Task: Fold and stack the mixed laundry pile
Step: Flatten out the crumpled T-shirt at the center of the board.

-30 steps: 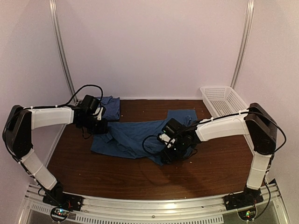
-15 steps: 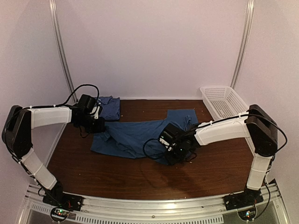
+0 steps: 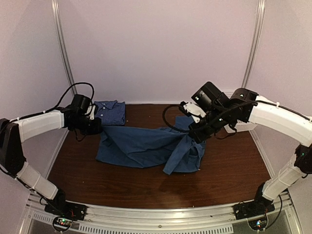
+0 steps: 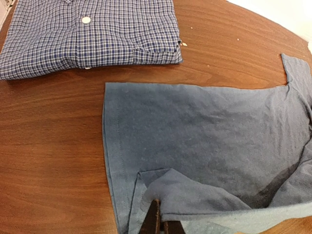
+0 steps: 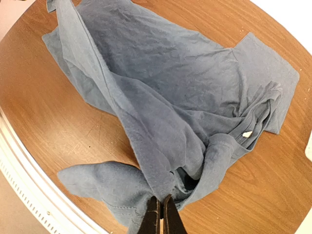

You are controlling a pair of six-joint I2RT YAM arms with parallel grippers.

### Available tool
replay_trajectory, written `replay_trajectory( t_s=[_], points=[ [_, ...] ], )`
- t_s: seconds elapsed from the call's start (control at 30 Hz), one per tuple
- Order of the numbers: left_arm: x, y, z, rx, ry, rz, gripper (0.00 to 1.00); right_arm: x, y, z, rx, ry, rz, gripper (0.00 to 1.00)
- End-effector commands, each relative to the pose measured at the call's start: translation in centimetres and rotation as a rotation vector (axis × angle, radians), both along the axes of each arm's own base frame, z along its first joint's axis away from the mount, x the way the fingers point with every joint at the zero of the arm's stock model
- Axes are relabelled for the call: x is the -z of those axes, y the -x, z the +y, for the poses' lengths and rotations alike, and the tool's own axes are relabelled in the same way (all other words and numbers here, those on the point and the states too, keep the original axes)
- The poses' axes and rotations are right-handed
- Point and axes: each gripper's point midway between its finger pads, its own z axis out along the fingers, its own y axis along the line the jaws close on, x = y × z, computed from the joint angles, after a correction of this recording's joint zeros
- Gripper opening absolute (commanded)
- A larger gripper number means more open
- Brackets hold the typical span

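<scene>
A: State of the left gripper (image 4: pixel 158 223)?
B: Jaws pinched tight on a folded-over edge of the teal-blue t-shirt (image 3: pixel 141 145), at the shirt's left end, low over the table (image 3: pixel 229 170).
A: And the right gripper (image 5: pixel 161 214)?
B: Clamped on a bunch of the same tee at its right side and held up off the table. Cloth hangs from the fingertips and drapes back down onto the wood.
A: Where does the tee sit overall?
B: Mid-table, stretched left to right between the two arms, wrinkled. One sleeve lies flat toward the far right, and a flap hangs toward the near edge below the right gripper. The right wrist view shows a small white tag (image 5: pixel 247 134) by the bunched part.
A: Other garment?
B: The blue-and-white checked button shirt (image 3: pixel 111 113) lies folded and flat in the far left corner. It is just beyond the tee's left edge, with a strip of bare wood between them. Two white buttons are showing.
</scene>
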Motion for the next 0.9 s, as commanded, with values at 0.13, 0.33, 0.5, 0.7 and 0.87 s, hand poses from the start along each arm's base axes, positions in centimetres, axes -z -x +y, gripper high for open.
replay_trajectory(
  t_s=[0.13, 0.33, 0.5, 0.7, 0.87],
  points=[
    [-0.3, 1.1, 1.6, -0.017, -0.063, -0.014, 0.0, 1.1, -4.5, 7.0, -0.177, -0.061, 0.056, 0.0],
    [1.0, 1.2, 1.5, -0.031, -0.05, 0.015, 0.0, 5.3, -10.9, 11.9, -0.12, 0.033, 0.081, 0.35],
    [1.0, 0.9, 1.7, -0.045, -0.041, 0.012, 0.0, 2.1, -8.2, 11.1, -0.145, -0.096, -0.041, 0.43],
    [0.8, 0.4, 1.4, -0.038, -0.029, 0.01, 0.0, 7.9, -2.0, 9.2, -0.253, -0.053, 0.048, 0.41],
    [1.0, 0.3, 1.0, -0.027, -0.016, 0.014, 0.0, 12.7, -0.4, 8.4, -0.307, 0.085, 0.068, 0.47]
  ],
)
